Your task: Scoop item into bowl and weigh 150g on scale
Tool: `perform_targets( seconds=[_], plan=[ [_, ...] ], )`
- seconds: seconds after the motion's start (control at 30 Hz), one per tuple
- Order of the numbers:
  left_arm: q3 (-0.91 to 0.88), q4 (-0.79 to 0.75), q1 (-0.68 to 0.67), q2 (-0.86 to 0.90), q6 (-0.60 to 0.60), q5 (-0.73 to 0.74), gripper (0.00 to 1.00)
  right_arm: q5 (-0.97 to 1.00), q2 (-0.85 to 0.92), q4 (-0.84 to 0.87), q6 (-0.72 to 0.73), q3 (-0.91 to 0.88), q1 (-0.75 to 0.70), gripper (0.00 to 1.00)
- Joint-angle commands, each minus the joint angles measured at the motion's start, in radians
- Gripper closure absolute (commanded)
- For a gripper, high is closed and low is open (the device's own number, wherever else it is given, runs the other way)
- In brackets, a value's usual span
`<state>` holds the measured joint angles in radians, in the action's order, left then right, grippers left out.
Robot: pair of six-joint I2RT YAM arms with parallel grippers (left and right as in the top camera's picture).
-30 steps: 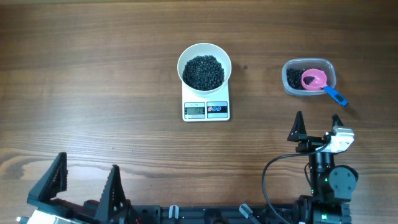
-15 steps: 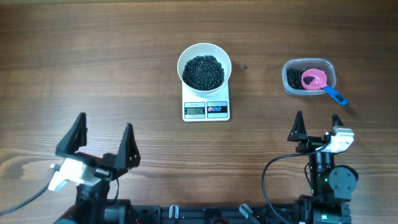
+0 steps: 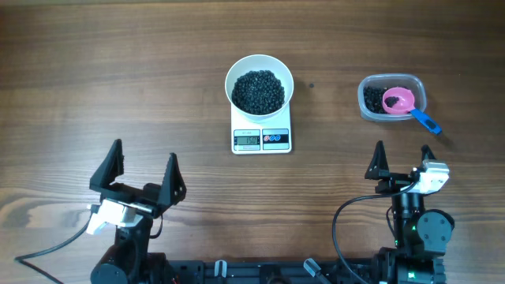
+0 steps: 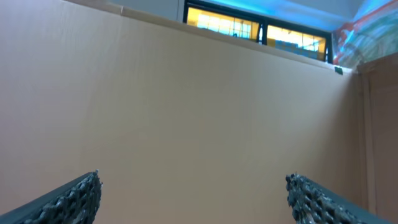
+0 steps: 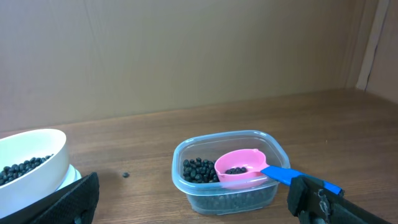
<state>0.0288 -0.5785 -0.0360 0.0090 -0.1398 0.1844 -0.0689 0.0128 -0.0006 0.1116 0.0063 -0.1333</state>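
Two sets of fingers are spread wide, holding and touching nothing. The left gripper (image 3: pixel 144 154) hangs over the near left of the wooden table (image 3: pixel 95 63). The right gripper (image 3: pixel 402 150) sits just on the near side of a clear plastic tub (image 3: pixel 420 87). In that tub a pink scoop (image 3: pixel 398 100) lies on a few black beads, its blue handle (image 3: pixel 426 121) pointing out over the rim, toward the robot and to its right.

Mid-table, the white scale (image 3: pixel 261 126) has its long axis running away from the robot, display end nearest; the digits are too small to read. The white bowl (image 3: pixel 259 61) sits on its far part, heaped with black beads (image 3: pixel 259 91).
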Motion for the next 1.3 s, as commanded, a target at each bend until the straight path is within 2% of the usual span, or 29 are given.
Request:
perform_targets(
  seconds=[0.0, 0.17, 0.43, 0.53, 1.27],
  plan=[
    [-0.023, 0.012, 0.005, -0.005, -0.001, 0.005, 0.0, 0.017, -0.008, 0.002, -0.004, -0.001, 0.003, 0.0],
    [-0.023, 0.138, 0.005, -0.005, 0.006, 0.004, 0.0, 0.017, -0.008, 0.002, -0.004, -0.001, 0.003, 0.0],
    [-0.023, 0.453, 0.005, -0.004, 0.005, 0.005, 0.0, 0.017, -0.008, 0.002, -0.005, -0.001, 0.003, 0.0],
    [-0.023, 0.65, 0.005, -0.004, 0.005, 0.004, 0.0, 0.017, -0.008, 0.002, -0.005, -0.001, 0.003, 0.0],
    [-0.023, 0.639, 0.006, 0.004, 0.005, 0.001, 0.0, 0.017, -0.008, 0.002, -0.004, -0.001, 0.003, 0.0]
  ],
)
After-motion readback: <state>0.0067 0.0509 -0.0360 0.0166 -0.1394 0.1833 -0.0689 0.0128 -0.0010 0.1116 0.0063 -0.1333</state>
